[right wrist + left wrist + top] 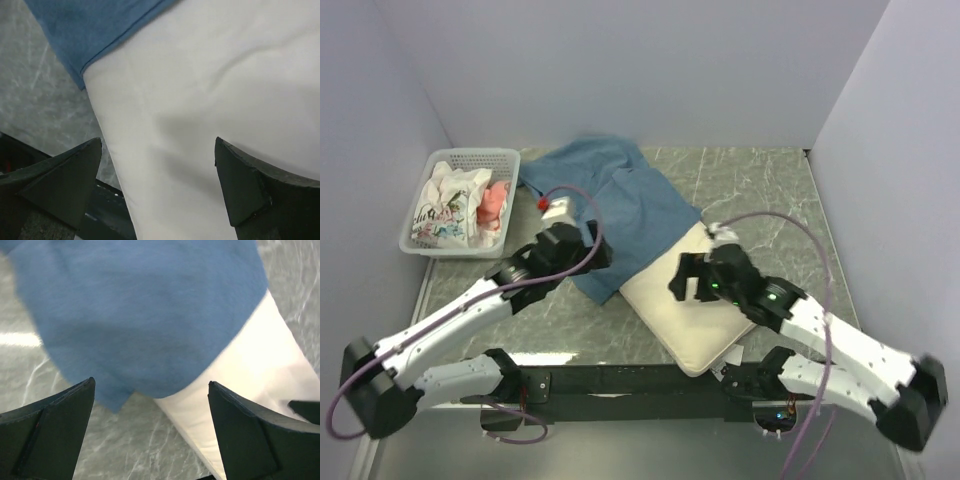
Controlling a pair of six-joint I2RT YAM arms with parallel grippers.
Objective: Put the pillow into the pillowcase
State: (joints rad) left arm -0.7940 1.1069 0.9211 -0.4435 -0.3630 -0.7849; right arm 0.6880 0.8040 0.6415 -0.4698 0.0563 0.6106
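Observation:
The blue pillowcase [620,200] lies wrinkled on the table's middle, its near edge draped over the far end of the cream pillow [685,320]. Whether that end is inside the case I cannot tell. The pillow's plain face is up and its near corner reaches the table's front edge. My left gripper [592,255] hovers open over the pillowcase's near corner [145,315], beside the pillow's edge [245,370], holding nothing. My right gripper [686,282] is open just above the pillow [210,90], near the blue hem [90,25]. Both pairs of jaws stand wide apart.
A white plastic basket [425,245] with white and pink patterned cloths stands at the far left. Grey walls close in the left, back and right. The black mounting rail [620,380] runs along the front edge. Purple cables loop over both wrists.

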